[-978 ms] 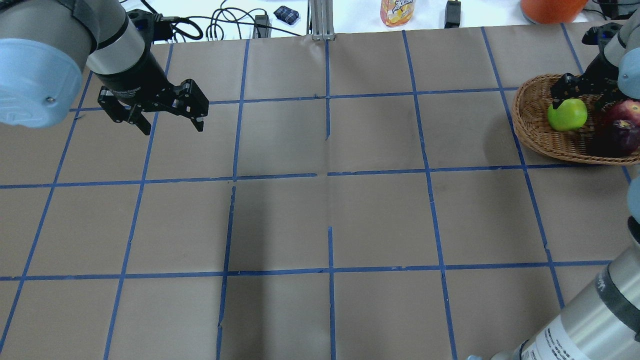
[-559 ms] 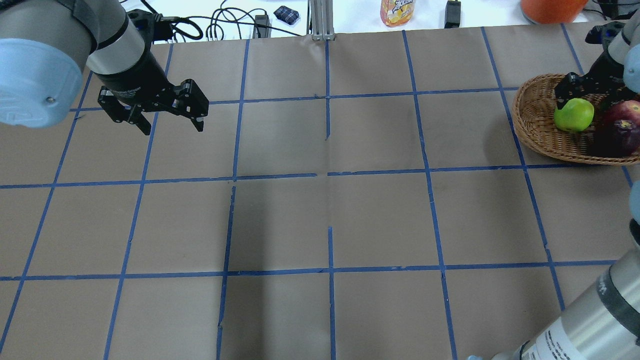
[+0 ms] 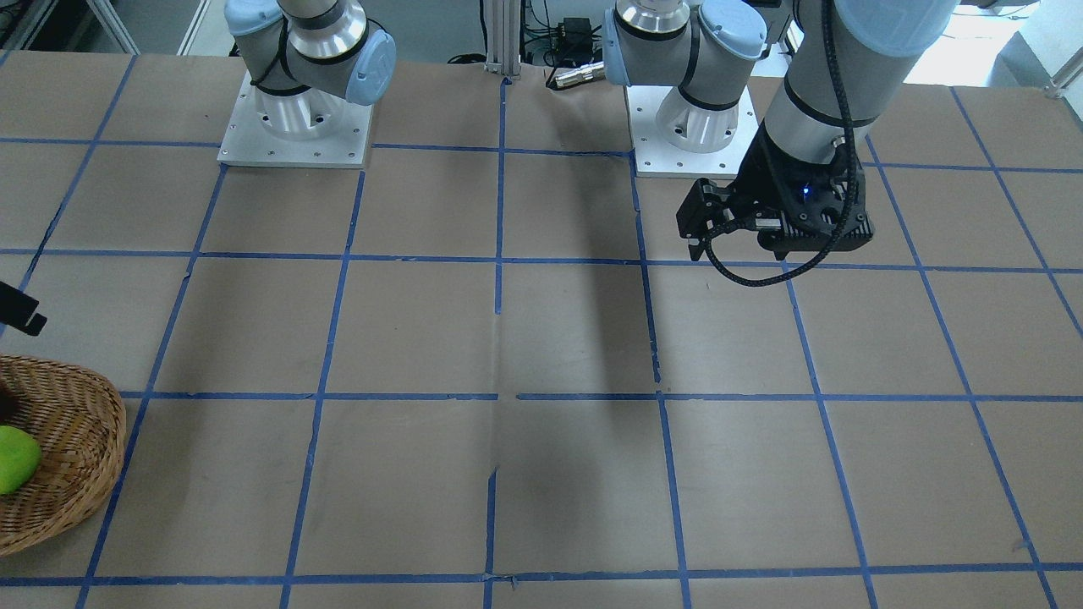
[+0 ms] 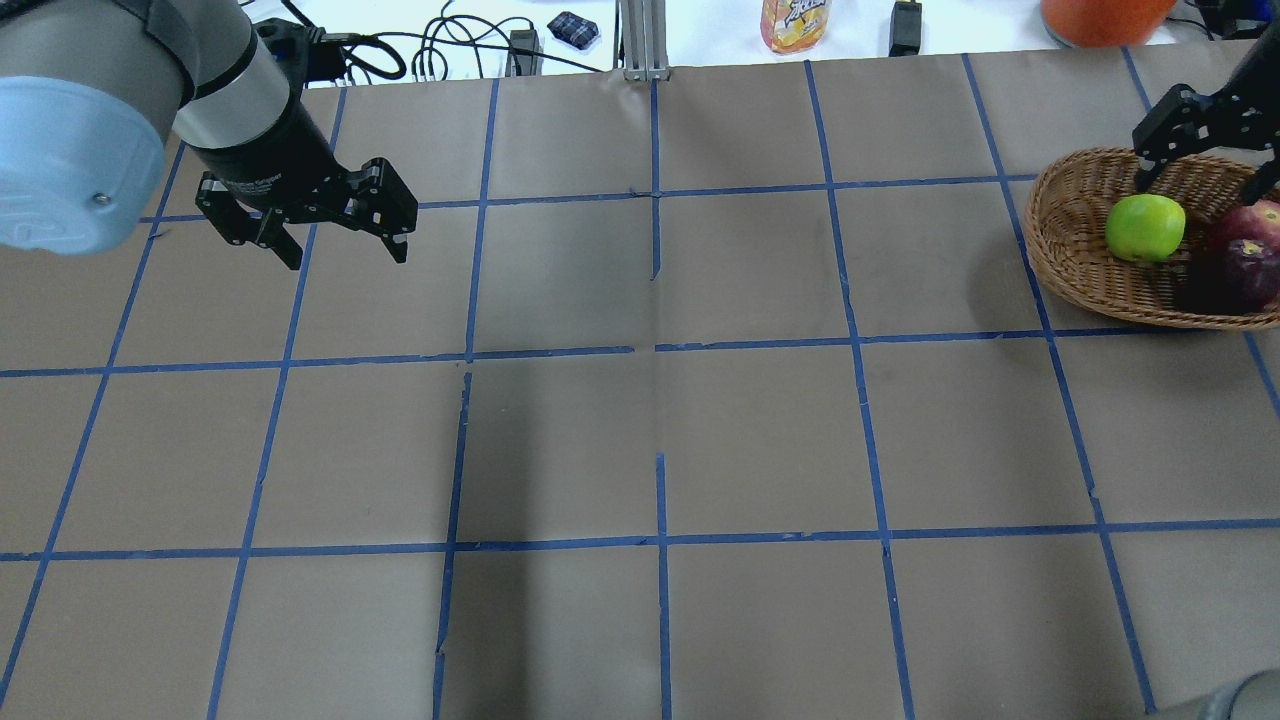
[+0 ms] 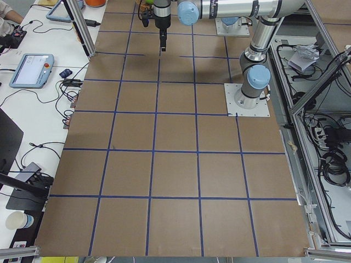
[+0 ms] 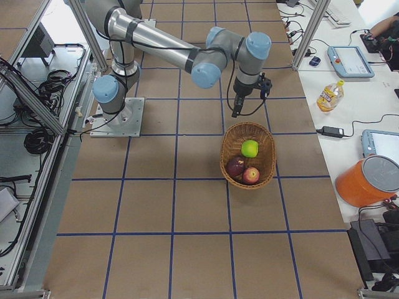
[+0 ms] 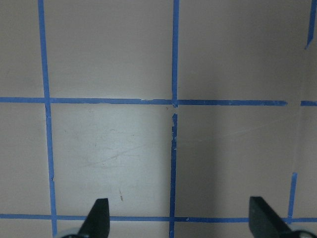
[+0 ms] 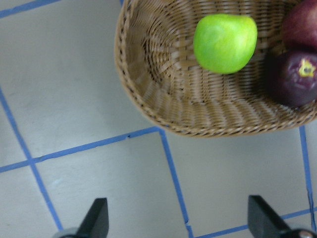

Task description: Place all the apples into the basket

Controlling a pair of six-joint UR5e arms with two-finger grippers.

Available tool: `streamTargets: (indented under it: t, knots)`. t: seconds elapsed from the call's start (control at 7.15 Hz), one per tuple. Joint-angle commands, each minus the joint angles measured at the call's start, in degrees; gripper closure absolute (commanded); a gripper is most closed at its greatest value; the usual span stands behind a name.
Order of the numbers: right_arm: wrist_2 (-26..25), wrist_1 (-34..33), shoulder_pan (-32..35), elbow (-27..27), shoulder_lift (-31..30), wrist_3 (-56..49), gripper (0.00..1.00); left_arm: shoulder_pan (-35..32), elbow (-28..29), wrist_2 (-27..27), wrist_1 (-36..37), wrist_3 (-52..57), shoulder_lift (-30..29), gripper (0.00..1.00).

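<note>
While the taped desk point(image 4: 660, 440) lies nearest, the maroon apple point(image 4: 1245, 272), green apple point(image 4: 1145, 227) and red apple point(image 4: 1255, 218) are seen resting together inside the wicker basket point(image 4: 1070, 240); raised by its rim, the right pincer point(image 4: 1200, 185) is held spread, and the left pincer point(image 4: 346, 258) is likewise spread, well apart

Front view: basket point(image 3: 80, 440) and green apple point(image 3: 15, 461) cut by left edge; overhead, I see red apple point(image 4: 1258, 220) only partly, at right edge.

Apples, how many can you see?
3, all inside the round wicker basket: a bright green apple, a dark maroon apple beside it, and a red apple.
</note>
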Motion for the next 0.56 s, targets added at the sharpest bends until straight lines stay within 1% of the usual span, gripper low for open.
streamTargets:
  t: [0.0, 0.14, 0.28, 0.42]
  knots:
    - [0.6, 5.7, 8.3, 1.8, -7.9, 3.1, 0.0, 0.4, 0.0, 0.0, 0.0, 0.1, 0.0, 0.0]
    - [0.9, 6.1, 11.4, 2.9, -10.5, 4.9, 0.0, 0.5, 0.0, 0.0, 0.0, 0.2, 0.0, 0.0]
    - [0.7, 6.2, 16.3, 3.0, -11.7, 6.7, 0.0, 0.5, 0.0, 0.0, 0.0, 0.2, 0.0, 0.0]
    - [0.2, 6.2, 20.6, 3.4, -11.5, 10.9, 0.0, 0.5, 0.0, 0.0, 0.0, 0.2, 0.0, 0.0]
